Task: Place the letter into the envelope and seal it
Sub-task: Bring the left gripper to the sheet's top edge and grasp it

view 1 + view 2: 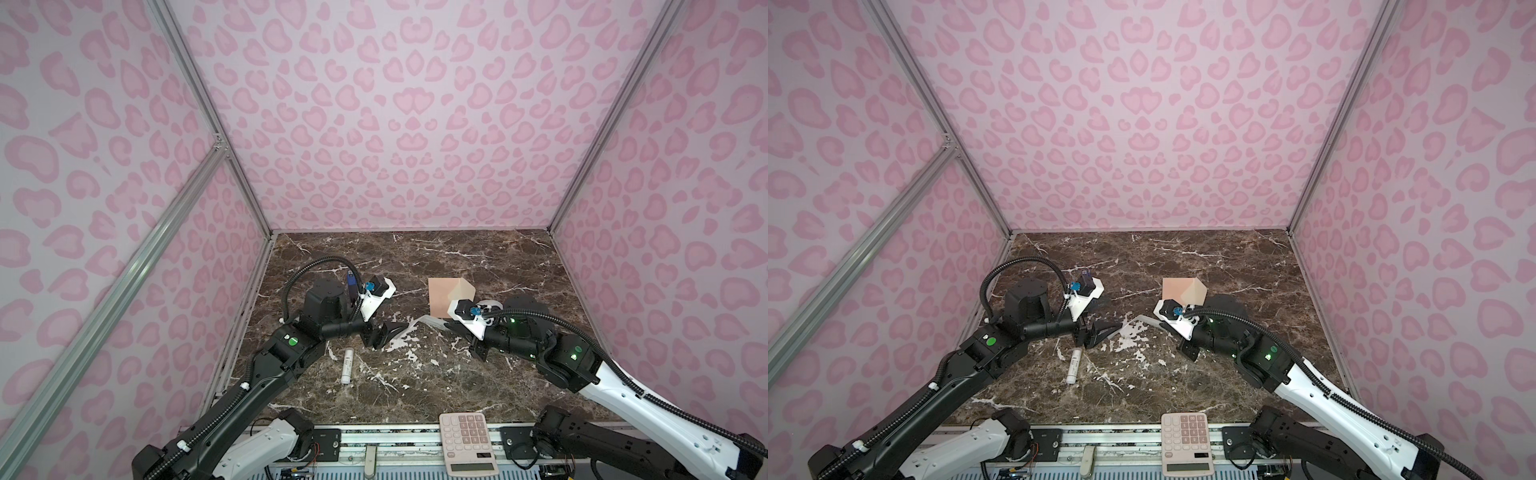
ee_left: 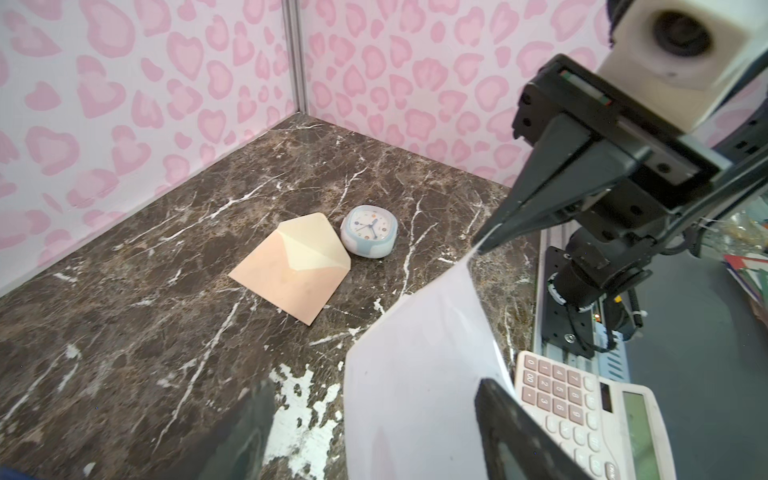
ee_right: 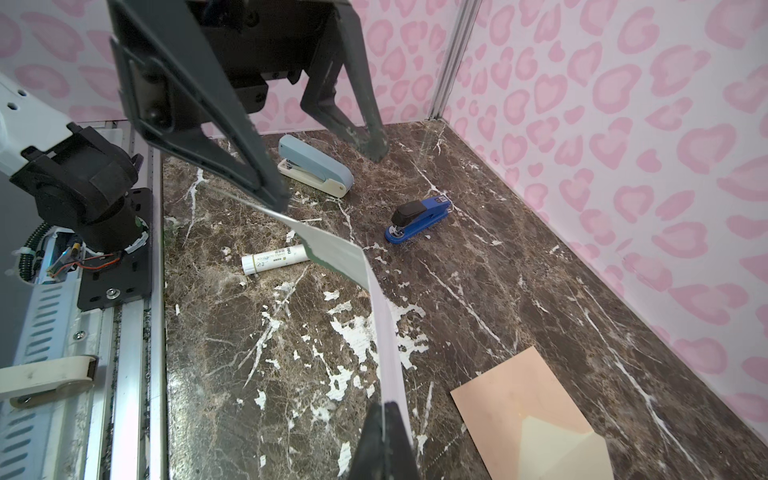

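Observation:
The letter, a thin white sheet with a green edge, hangs in the air between my two grippers in both top views. My right gripper is shut on one end of it. My left gripper is open, with the other end of the letter between its spread fingers; one fingertip meets the sheet's edge. The peach envelope lies flat on the marble behind the right gripper, its cream flap open.
A small clock sits beside the envelope. A glue stick lies under the left arm. A blue stapler and a pale blue stapler stand at the left. A calculator rests on the front rail.

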Robot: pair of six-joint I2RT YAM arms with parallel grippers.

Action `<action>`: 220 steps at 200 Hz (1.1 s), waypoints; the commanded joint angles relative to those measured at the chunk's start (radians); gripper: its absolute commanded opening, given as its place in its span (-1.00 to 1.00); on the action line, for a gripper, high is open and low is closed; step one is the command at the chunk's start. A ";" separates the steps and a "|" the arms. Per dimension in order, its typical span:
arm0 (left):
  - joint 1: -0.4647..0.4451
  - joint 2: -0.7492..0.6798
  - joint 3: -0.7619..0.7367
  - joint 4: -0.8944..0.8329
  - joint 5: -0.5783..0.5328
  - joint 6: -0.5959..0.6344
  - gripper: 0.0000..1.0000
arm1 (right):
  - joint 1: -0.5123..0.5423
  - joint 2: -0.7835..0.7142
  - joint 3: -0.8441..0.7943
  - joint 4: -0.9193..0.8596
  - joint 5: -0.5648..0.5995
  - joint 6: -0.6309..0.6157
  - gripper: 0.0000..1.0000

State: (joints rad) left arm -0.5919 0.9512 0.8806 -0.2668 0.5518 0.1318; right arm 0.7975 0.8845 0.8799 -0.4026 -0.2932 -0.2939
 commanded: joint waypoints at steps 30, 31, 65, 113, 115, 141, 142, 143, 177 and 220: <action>-0.011 0.022 -0.009 0.017 0.058 -0.001 0.57 | 0.001 0.017 0.015 0.057 -0.032 0.016 -1.00; -0.011 0.022 -0.008 0.018 0.058 -0.002 0.57 | 0.001 0.016 0.015 0.057 -0.032 0.016 -1.00; -0.022 0.039 -0.006 0.065 0.042 -0.013 0.55 | 0.002 0.024 0.015 0.069 -0.056 0.029 -1.00; -0.041 0.064 0.006 0.106 0.058 -0.021 0.49 | 0.010 0.033 0.010 0.082 -0.061 0.036 -1.00; -0.042 0.064 0.006 0.107 0.060 -0.021 0.48 | 0.011 0.034 0.009 0.083 -0.061 0.036 -1.00; -0.061 0.076 0.003 0.121 0.071 -0.027 0.46 | 0.017 0.040 0.009 0.092 -0.063 0.039 -1.00; -0.062 0.076 0.003 0.122 0.071 -0.027 0.46 | 0.016 0.040 0.008 0.092 -0.063 0.039 -1.00; -0.063 0.077 0.003 0.122 0.071 -0.027 0.46 | 0.017 0.040 0.008 0.093 -0.062 0.038 -1.00; -0.075 0.081 0.001 0.137 0.074 -0.032 0.39 | 0.023 0.048 0.013 0.097 -0.064 0.041 -1.00; -0.080 0.088 0.001 0.147 0.114 -0.035 0.30 | 0.040 0.058 0.011 0.105 -0.068 0.043 -1.00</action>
State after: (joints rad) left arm -0.6708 1.0340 0.8772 -0.1596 0.6266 0.0978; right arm 0.8303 0.9386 0.8921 -0.3264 -0.3485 -0.2611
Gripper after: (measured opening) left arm 0.662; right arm 0.048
